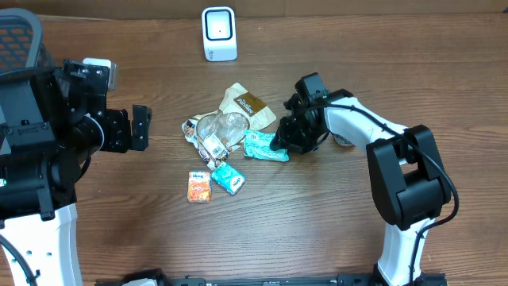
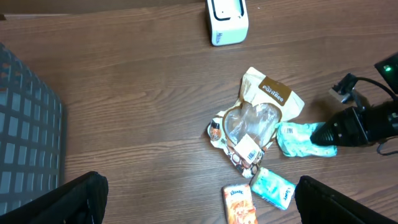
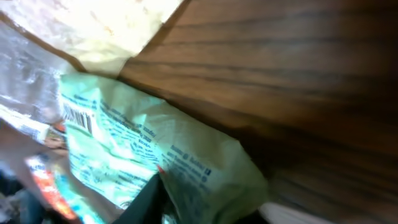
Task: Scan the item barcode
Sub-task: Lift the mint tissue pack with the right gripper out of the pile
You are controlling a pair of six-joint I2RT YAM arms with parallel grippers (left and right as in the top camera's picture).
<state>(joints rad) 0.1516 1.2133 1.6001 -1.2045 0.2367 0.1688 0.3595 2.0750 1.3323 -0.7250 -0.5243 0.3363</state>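
A pale green tissue packet (image 1: 262, 147) lies on the wooden table at the right edge of a small pile. My right gripper (image 1: 284, 143) is down at its right end. In the right wrist view the packet (image 3: 143, 149) fills only part of the frame, its near end pinched between my right gripper's (image 3: 211, 208) black fingers, and a barcode (image 3: 78, 118) shows on its far left corner. The white scanner (image 1: 219, 33) stands at the table's far edge. My left gripper (image 1: 141, 127) hovers wide open left of the pile with nothing in it.
The pile holds a beige pouch (image 1: 248, 105) and a clear crumpled bag (image 1: 218, 131). An orange Kleenex pack (image 1: 199, 187) and a teal tissue pack (image 1: 228, 178) lie just in front. A grey mesh basket (image 2: 25, 137) sits at the far left.
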